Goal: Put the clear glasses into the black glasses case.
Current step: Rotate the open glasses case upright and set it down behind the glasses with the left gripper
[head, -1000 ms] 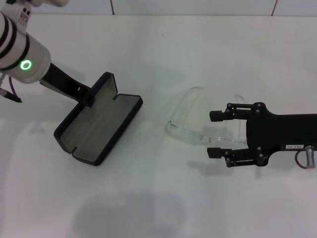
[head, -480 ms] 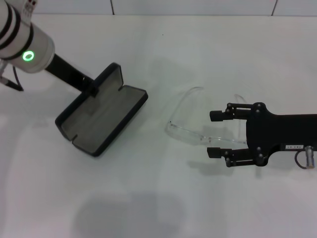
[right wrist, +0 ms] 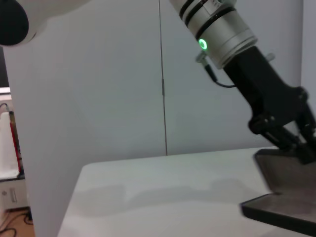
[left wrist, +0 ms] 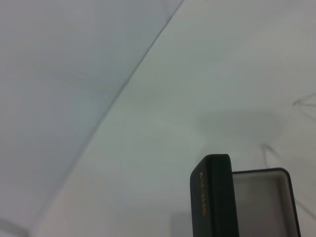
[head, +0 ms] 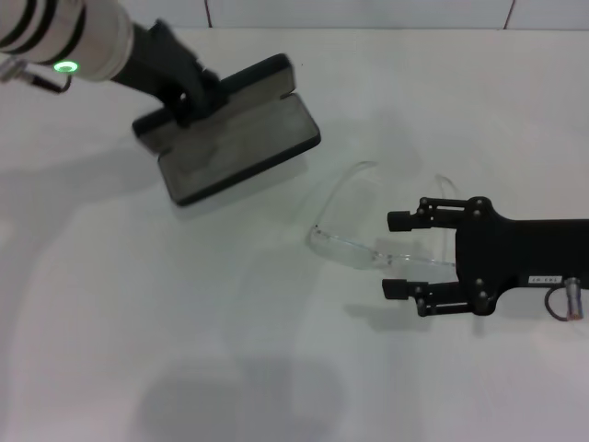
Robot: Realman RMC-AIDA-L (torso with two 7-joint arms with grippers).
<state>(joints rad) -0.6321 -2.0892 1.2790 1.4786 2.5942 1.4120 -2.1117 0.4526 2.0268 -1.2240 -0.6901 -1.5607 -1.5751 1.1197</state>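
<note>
Head view, catalogued left to right.

Item 1: left end effector (head: pixel 189 92), far left of the bench (head: pixel 138 322). Clenched on the free edge of the case's lid; fingers largely hidden behind it. In the right wrist view the same black fingers (right wrist: pixel 291 136) clamp the case's edge.

Item 2: black glasses case (head: pixel 230 129), open, grey lining showing, lid standing behind the tray. It looks raised off the bench, judging by the shadow lying apart beneath it. Long axis runs diagonally, from near-left to far-right. The left wrist view shows the lid edge-on with small orange lettering, and the lined tray beside it.

Item 3: clear glasses (head: pixel 354 244), lying on the bench right of centre, well apart from the case. Lens bar runs slantwise from centre toward the right end effector; one curved arm reaches toward the far side, the other lies by the right fingers.

Item 4: right end effector (head: pixel 398 254), low over the bench at right, fingers spread and released, holding nothing. Its tips straddle the near end of the lens bar.

Governing relation: the glasses lie directly ahead of the right end effector, toward the robot's left, with the right arm far the nearer. Judged step: close on the frame, then carry it leftward to the case the left arm presents.
</note>
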